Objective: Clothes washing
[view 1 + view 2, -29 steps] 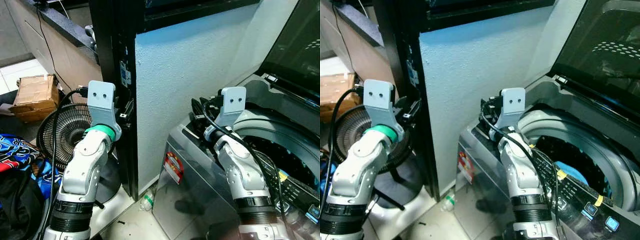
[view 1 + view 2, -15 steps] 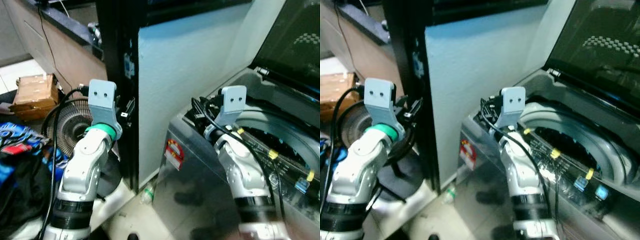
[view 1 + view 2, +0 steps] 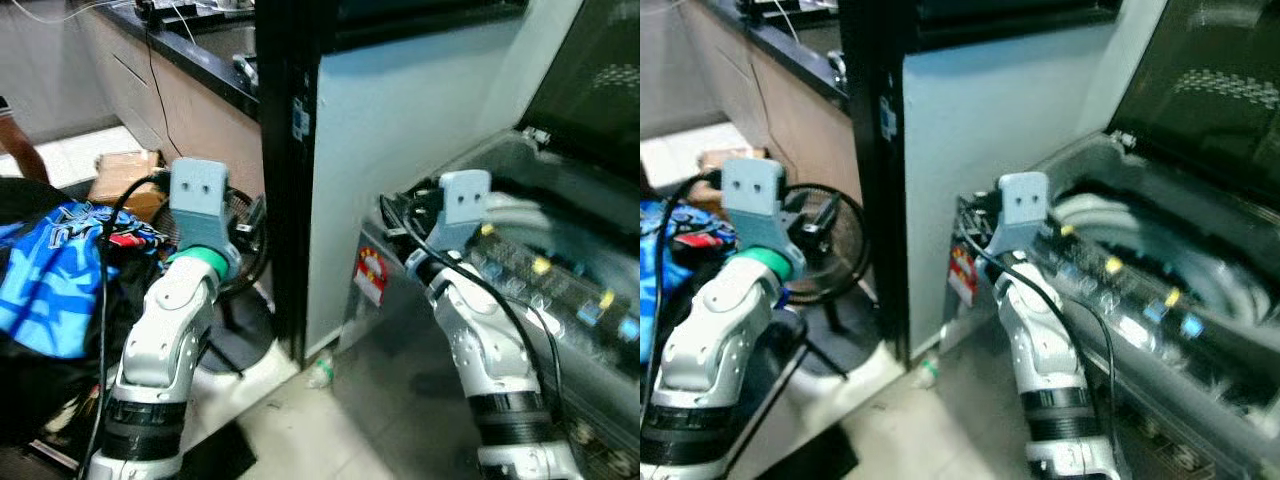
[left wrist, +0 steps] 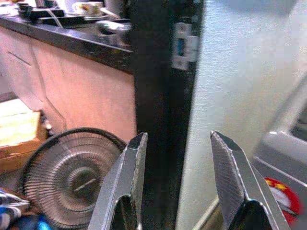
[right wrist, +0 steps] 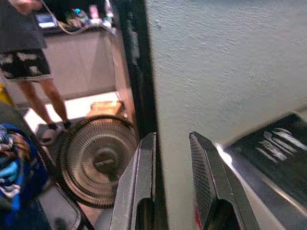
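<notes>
While both arms are raised with bent elbows in the left eye view, the washing machine (image 3: 560,300) fills the right side of the frame with its lid (image 3: 600,80) tipped up at the upper right, and a heap of clothes (image 3: 60,280), blue cloth on top, lies at the left edge. A pale wall (image 3: 420,110) with a black edge stands in the middle, a floor fan (image 3: 235,235) sits behind the left arm, and a cardboard box (image 3: 125,180) lies on the floor above the heap. In the right eye view the same fan (image 3: 825,255) shows between the left arm and the black edge. In the left wrist view the left gripper (image 4: 177,165) holds nothing, its fingers spread fairly wide, pointing at the black edge with the fan at lower left. In the right wrist view the right gripper (image 5: 172,165) is empty too, its fingers a narrow gap apart before the pale wall, and a person's legs (image 5: 41,98) stand at upper left.
</notes>
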